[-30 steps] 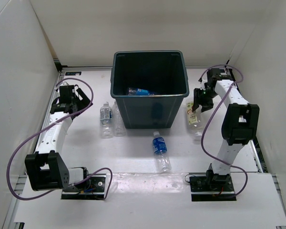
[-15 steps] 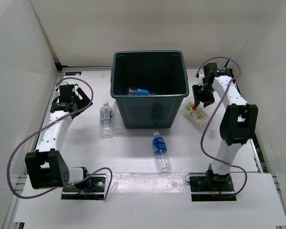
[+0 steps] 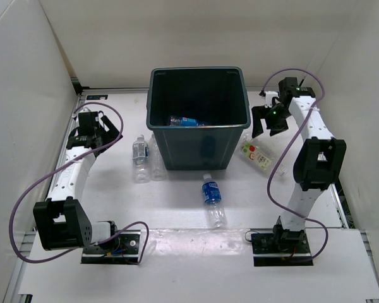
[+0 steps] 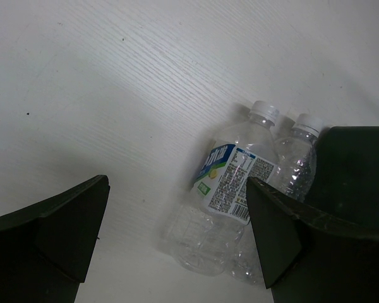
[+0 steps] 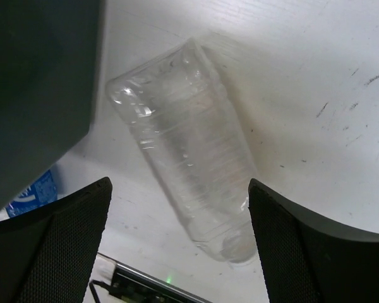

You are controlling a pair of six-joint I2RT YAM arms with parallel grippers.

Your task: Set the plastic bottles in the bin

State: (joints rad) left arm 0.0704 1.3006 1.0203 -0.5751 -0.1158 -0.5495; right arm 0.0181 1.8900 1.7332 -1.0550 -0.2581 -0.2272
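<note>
The dark bin (image 3: pixel 199 148) stands mid-table with bottles (image 3: pixel 186 120) inside. Two clear plastic bottles (image 3: pixel 139 153) lie side by side left of it; in the left wrist view only the blue-labelled one's white-capped neighbour (image 4: pixel 295 165) rests against the bin wall (image 4: pixel 360 164). Another blue-labelled bottle (image 3: pixel 212 199) lies in front of the bin. A yellowish-labelled bottle (image 3: pixel 258 156) lies right of it and shows clear (image 5: pixel 189 170) below my right gripper. The right gripper (image 3: pixel 268 125) (image 5: pixel 180 246) hangs open above it, empty. The left gripper (image 3: pixel 112 134) (image 4: pixel 177 233) is open, short of the two bottles.
White walls close in the table on the left, back and right. The bin's side (image 5: pixel 38 82) fills the upper left of the right wrist view, with a blue label (image 5: pixel 35 192) beyond it. Purple cables loop off both arms.
The right gripper opened and rose toward the back right. The yellowish-labelled bottle it held dropped out and now lies on the table right of the bin. The left arm stayed still.
</note>
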